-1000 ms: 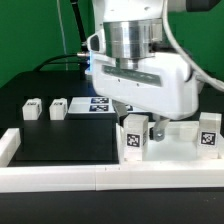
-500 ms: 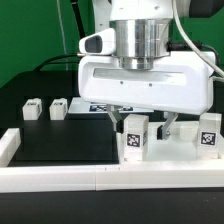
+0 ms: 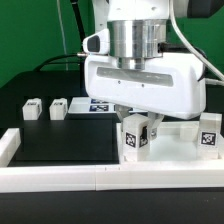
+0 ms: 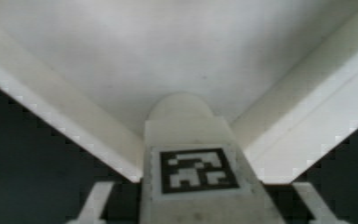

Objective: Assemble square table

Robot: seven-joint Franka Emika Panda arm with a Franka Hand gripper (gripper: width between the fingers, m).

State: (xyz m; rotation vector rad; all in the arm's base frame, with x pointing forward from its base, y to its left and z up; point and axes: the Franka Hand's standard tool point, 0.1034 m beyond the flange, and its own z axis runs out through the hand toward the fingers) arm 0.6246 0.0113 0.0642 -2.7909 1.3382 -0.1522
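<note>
The white square table slab (image 3: 178, 147) lies at the exterior view's right, behind the front rail. A white tagged leg (image 3: 135, 137) stands upright on its near left corner, and a second leg (image 3: 209, 134) stands at its right. Two more legs (image 3: 32, 110) (image 3: 58, 108) lie on the black mat at the left. My gripper (image 3: 138, 122) hangs straight over the first leg, jaws closed on it, a finger on each side. In the wrist view the leg (image 4: 197, 160) rises between my fingers (image 4: 101, 202), and the slab's corner (image 4: 176, 50) lies behind it.
A long white border rail (image 3: 100, 178) runs along the front, and another rail piece (image 3: 8, 147) stands at the left. The marker board (image 3: 97, 104) lies flat behind the gripper. A green backdrop stands behind the black mat (image 3: 60, 140).
The gripper hand has turned about its vertical axis over the leg, from angled to square-on, then slightly angled again. The leg has stayed in place.
</note>
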